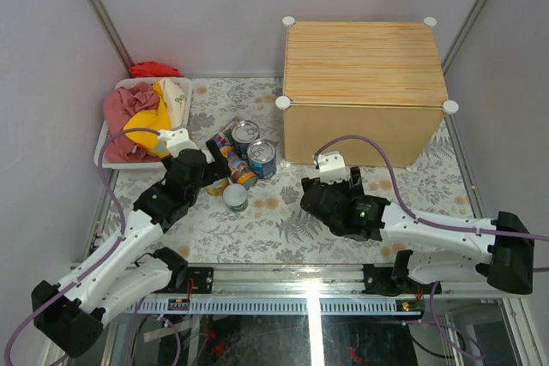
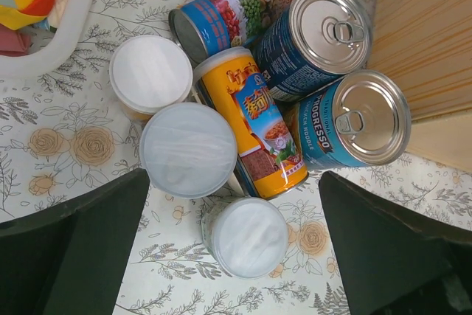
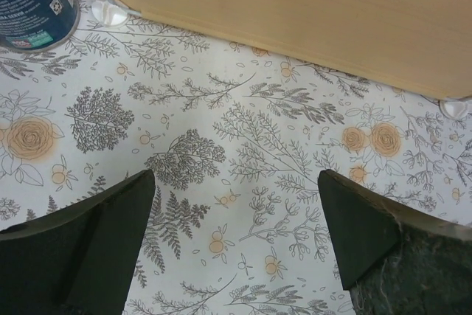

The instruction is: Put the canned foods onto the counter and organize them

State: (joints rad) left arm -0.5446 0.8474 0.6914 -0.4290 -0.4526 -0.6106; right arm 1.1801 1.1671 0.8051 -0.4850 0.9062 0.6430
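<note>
Far left: white basket with cloths, not part of the job. Leave it.

Left hand: hovering over the can cluster, fingers spread wide, holding nothing. In the wrist view all the cans sit packed together on the surface, just beside the basket:
- three white-lidded jars, upright
- yellow can on its side, wedged among them
- multicoloured can, also on its side
- two blue tins, upright, nearest the counter

Right hand: fingers wide, nothing between them, over bare surface in front of the counter. The counter top shows no cans.

Judgement: you are at the first pick and nothing is placed yet.

Next move: the nearest small jar lies between your left fingers with the most free room around it. Come straight down on it. Keep your fingers off the yellow can beside it, which looks likely to roll.
</note>
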